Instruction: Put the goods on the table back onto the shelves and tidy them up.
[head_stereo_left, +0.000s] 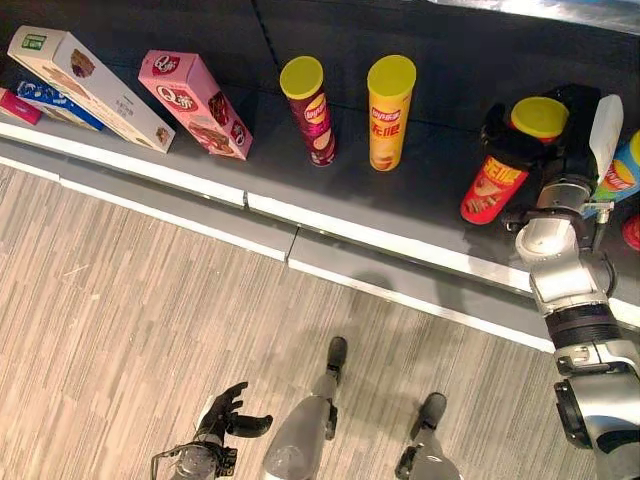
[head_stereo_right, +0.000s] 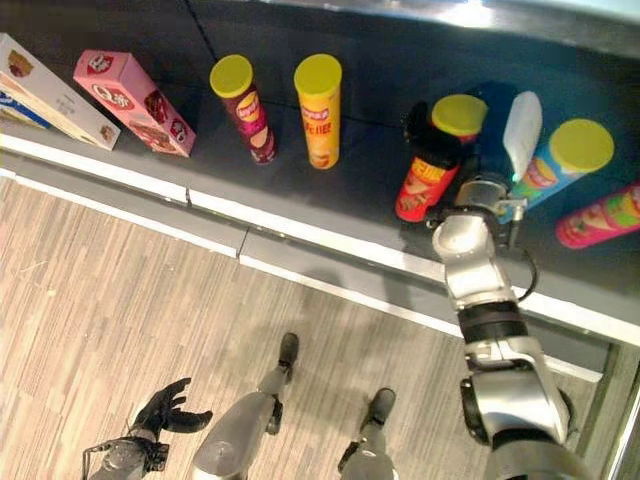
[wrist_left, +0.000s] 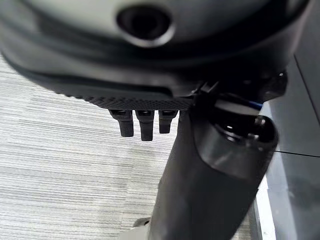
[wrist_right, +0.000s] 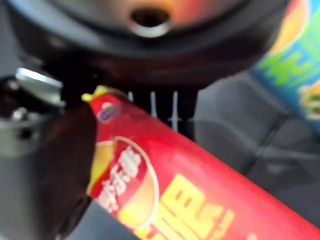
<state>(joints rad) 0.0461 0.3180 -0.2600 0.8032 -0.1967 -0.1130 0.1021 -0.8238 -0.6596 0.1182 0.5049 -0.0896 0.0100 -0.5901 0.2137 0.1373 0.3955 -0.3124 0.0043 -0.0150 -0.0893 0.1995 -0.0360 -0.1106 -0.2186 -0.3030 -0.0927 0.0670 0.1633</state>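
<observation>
The right hand (head_stereo_right: 470, 140) grips the red can (head_stereo_right: 425, 180), fingers curled round it, standing upright on the dark shelf (head_stereo_right: 360, 190) at 2 o'clock, beside the blue can (head_stereo_right: 555, 165). The left hand (head_stereo_left: 225, 415) hangs relaxed and spread at 7 o'clock.

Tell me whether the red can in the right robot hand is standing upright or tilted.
Upright. The red can stands straight in the right robot hand, which is curled round its top, while the yellow can nearby stands just as straight.

A shop: snack goods lined on dark shelf (head_stereo_left: 400, 205).
</observation>
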